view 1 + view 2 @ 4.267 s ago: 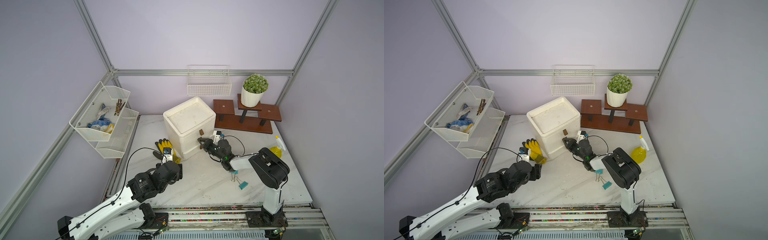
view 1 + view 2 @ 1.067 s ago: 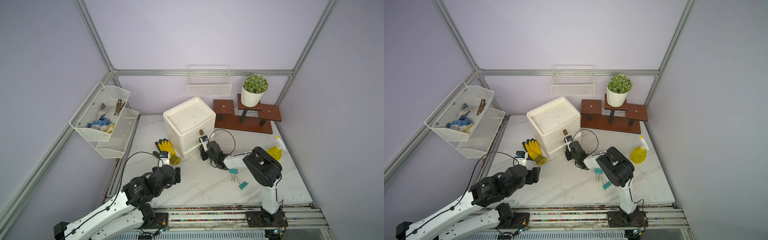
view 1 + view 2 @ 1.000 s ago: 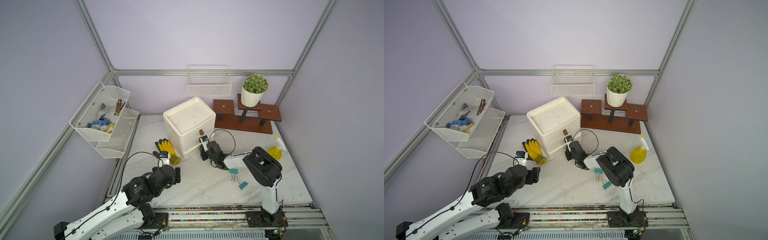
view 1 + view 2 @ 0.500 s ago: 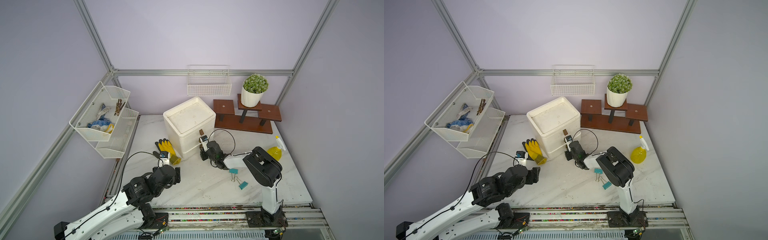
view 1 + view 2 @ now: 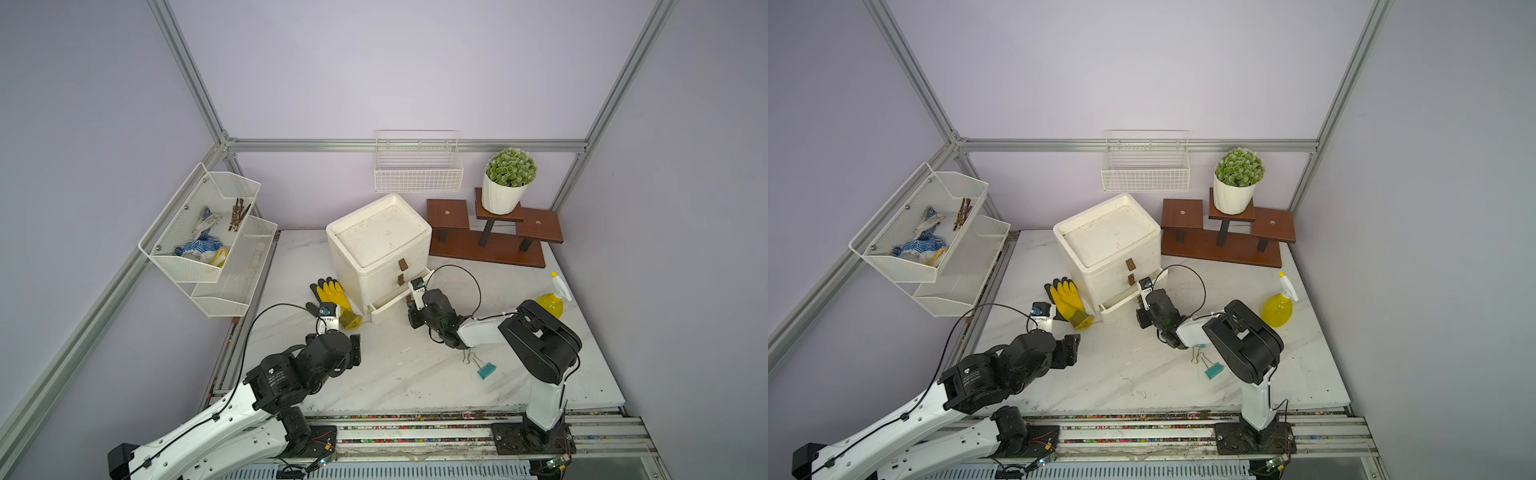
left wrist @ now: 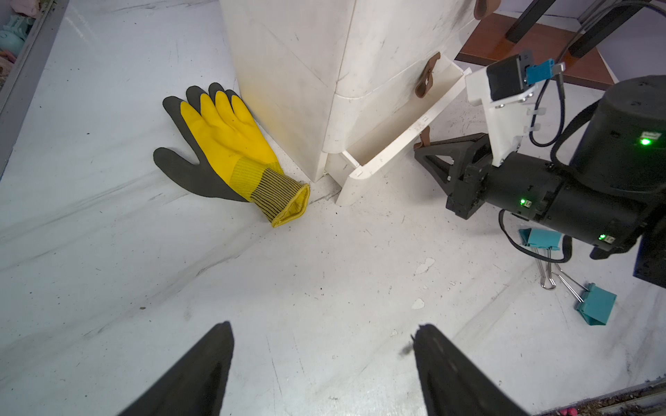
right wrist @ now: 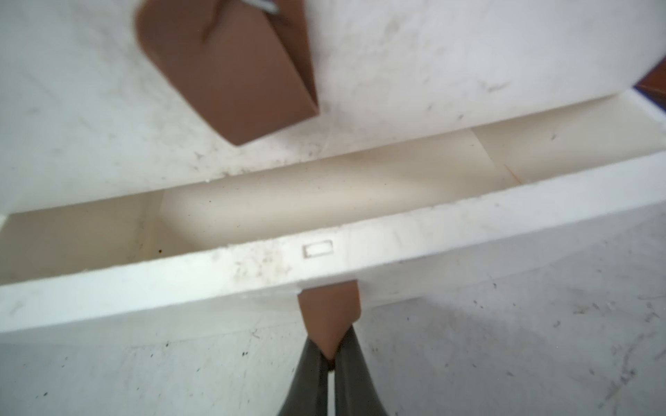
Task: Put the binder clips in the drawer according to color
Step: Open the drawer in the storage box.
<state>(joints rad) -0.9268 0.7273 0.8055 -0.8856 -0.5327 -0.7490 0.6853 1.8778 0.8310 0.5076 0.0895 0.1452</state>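
1. My right gripper was pinched shut on the brown tab of the bottom drawer, with its narrow fingers meeting on the tab's tip.
2. That drawer stood partly pulled out of the white chest, and a strip of its cream floor showed. The two drawers above sat flush.
3. My left gripper hovered over the table with its fingers wide apart, holding nothing.
4. One teal clip lay on the table half under the right arm. A second teal clip lay just beside it, their wire handles meeting. Both were outside the chest.
5. A yellow glove lay flat against the chest's side.
6. For writing, the white label on the left arm's joint was too small for me to read.
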